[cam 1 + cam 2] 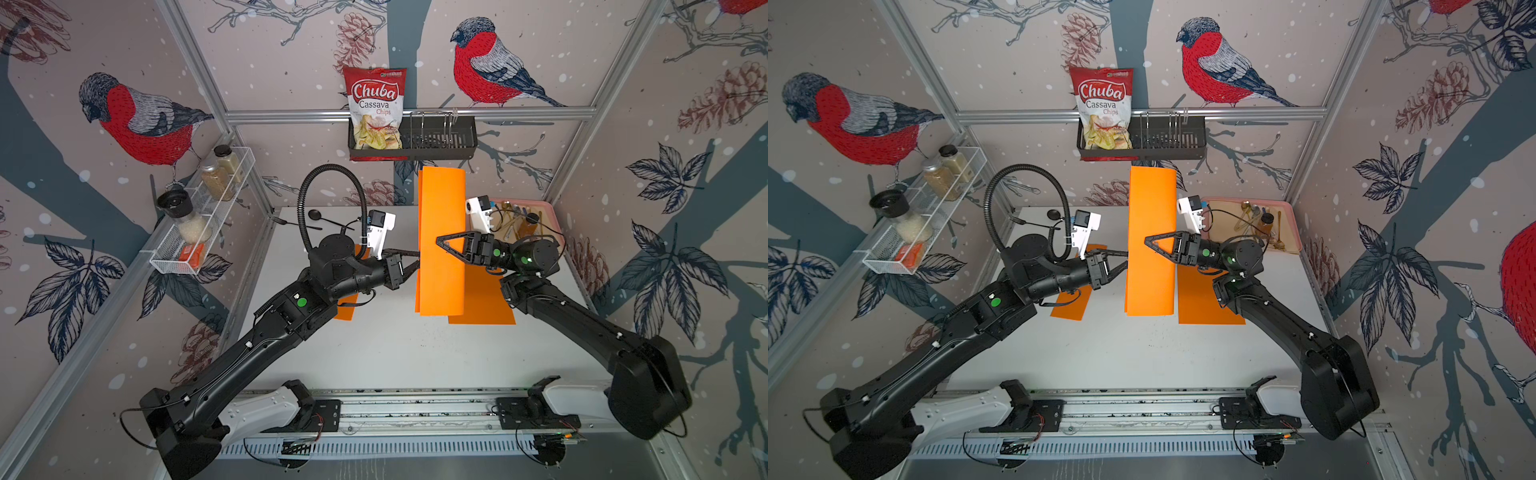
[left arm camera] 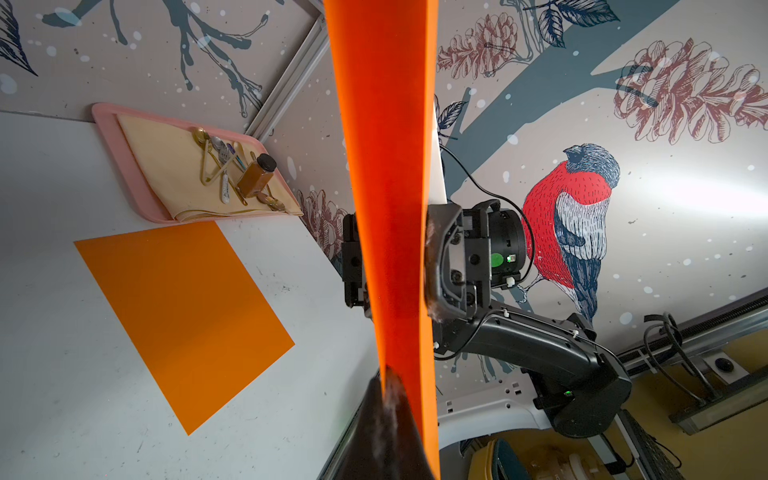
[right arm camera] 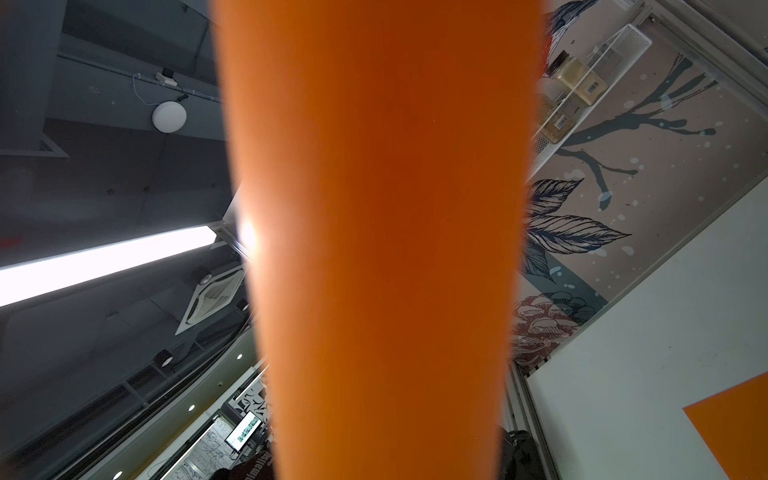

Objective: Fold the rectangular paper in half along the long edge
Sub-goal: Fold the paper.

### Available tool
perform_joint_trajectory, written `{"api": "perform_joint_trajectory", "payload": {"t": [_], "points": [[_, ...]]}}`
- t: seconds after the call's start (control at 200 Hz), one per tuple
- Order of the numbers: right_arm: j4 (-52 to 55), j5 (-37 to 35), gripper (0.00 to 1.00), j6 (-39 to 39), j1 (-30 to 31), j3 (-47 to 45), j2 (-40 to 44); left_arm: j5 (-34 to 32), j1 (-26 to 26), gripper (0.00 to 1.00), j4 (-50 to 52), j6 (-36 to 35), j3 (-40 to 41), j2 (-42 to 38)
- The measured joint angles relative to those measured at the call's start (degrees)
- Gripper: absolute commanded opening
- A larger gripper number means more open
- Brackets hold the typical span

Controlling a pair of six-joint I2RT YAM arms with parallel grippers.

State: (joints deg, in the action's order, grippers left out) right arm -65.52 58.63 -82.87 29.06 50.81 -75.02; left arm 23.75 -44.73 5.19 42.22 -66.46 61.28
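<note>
Orange paper (image 1: pixel 442 199): light, limp, creases easily; hangs doubled. Left gripper (image 1: pixel 417 257) clamped tight on free long edges; right gripper (image 1: pixel 441 243) narrowly nipping fold side. Best hold: edges, not face

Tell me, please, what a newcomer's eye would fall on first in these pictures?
The bright orange paper, held in mid-air at the centre and bent double, with the left claw and the right claw gripping it from opposite sides. Next come the wallpaper's big red-breasted birds and the red chips bag in the black basket at the back.
</note>
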Motion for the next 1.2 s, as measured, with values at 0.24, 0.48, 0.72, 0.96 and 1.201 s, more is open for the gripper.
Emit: {"api": "perform_joint_trajectory", "payload": {"t": [0.24,0.48,0.72,0.96,1.201], "points": [[0.02,0.0,0.21,-0.02,0.07,0.0,0.02,0.0,-0.07,0.0,0.0,0.0,0.0,-0.09],[0.09,0.0,0.18,0.0,0.17,0.02,0.48,0.0,-0.09,0.0,-0.09,0.0,0.07,-0.09],[0.66,-0.02,0.17,0.07,0.17,0.02,0.7,0.0,-0.13,0.08,-0.13,0.0,0.11,-0.09],[1.27,0.02,0.17,0.24,0.02,0.04,1.49,-1.77,-0.13,0.23,1.03,-0.11,-0.57,-0.17],[1.27,0.39,0.18,0.26,-0.55,0.24,2.71,-6.64,-0.13,0.32,5.77,-2.21,-3.74,-1.33]]}}
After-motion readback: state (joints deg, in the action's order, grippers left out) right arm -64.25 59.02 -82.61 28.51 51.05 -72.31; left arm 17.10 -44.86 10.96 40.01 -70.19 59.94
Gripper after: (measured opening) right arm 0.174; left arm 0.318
